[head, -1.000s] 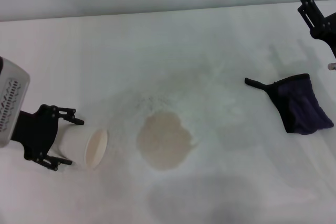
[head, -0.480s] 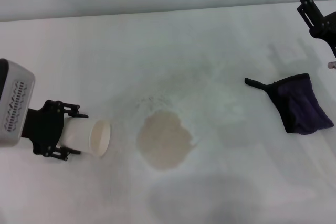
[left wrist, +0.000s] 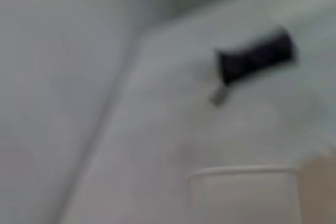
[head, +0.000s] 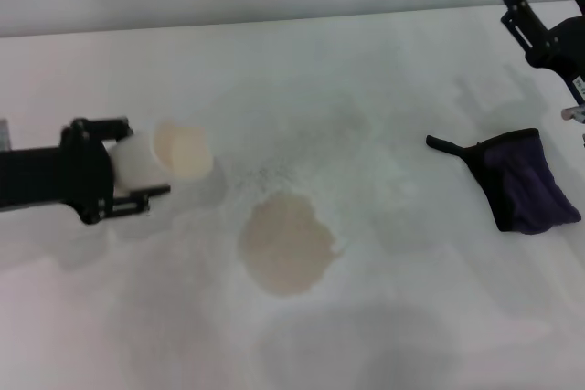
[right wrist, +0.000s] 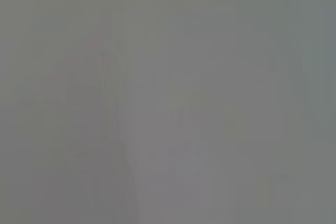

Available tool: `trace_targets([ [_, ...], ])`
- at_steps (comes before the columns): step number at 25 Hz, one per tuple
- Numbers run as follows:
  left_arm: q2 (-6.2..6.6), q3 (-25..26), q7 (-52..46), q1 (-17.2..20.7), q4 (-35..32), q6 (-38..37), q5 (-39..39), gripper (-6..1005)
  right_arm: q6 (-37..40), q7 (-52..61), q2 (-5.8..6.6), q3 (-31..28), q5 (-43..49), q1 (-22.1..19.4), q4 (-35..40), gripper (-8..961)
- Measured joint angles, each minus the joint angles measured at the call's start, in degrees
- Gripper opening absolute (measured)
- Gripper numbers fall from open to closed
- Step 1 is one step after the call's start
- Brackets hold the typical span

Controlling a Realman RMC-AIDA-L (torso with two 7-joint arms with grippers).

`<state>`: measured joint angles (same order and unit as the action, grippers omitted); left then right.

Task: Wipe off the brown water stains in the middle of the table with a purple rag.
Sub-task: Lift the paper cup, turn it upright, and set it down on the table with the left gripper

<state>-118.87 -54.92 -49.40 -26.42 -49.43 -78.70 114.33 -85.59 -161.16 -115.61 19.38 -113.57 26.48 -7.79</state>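
Since the earlier frame your left gripper (head: 123, 177), clamped on the paper cup (head: 164, 158), had lifted and swung the cup's mouth up and away from the brown water stains (head: 285, 244). Your right gripper (head: 541, 8) hung with fingers apart at the far right of the table (head: 366, 70), above and beyond the purple rag (head: 526, 182), which lay flat, well apart from the stain. Judging from this, any liquid left in the tilted cup could spill and spread the mess. You couldn't tell what the cup held; its inside only looked pale tan.
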Motion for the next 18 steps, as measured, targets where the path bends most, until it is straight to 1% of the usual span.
trace_targets([
  [1,-0.1,0.0,-0.2,1.9,0.0,0.0,-5.1,653,0.0,0.2,0.04,0.0,1.1,-0.1,0.6,858],
  [4,-0.27,-0.1,-0.5,5.1,0.0,0.2,-12.4,644,1.1,0.9,0.17,0.1,4.6,-0.4,2.3,858],
  [5,-0.33,-0.1,-0.6,6.7,0.2,0.7,-16.1,641,2.0,1.5,0.2,0.4,5.8,-0.5,3.0,858],
  [6,-0.36,-0.1,-0.5,8.1,1.4,1.2,-20.2,638,3.3,2.4,0.2,0.8,7.0,-0.5,3.8,858],
  [8,-0.35,0.0,0.7,9.6,4.1,1.5,-25.5,632,5.7,4.0,0.21,1.9,9.1,-0.6,5.3,858],
  [10,-0.3,-0.1,3.8,10.8,8.6,1.5,-31.0,626,7.1,5.0,0.21,3.3,10.5,-1.1,6.6,858],
  [13,-0.34,-0.3,11.0,11.8,17.2,1.3,-37.8,627,7.5,5.5,0.22,5.6,11.5,-2.0,8.0,858],
  [15,-0.37,-0.4,15.2,11.6,23.7,0.9,-40.4,627,7.5,6.0,0.26,7.4,11.5,-2.6,9.0,858],
  [18,-0.43,-0.4,19.9,10.6,31.5,0.9,-42.6,625,7.5,7.5,0.33,9.5,11.6,-3.3,10.4,858],
])
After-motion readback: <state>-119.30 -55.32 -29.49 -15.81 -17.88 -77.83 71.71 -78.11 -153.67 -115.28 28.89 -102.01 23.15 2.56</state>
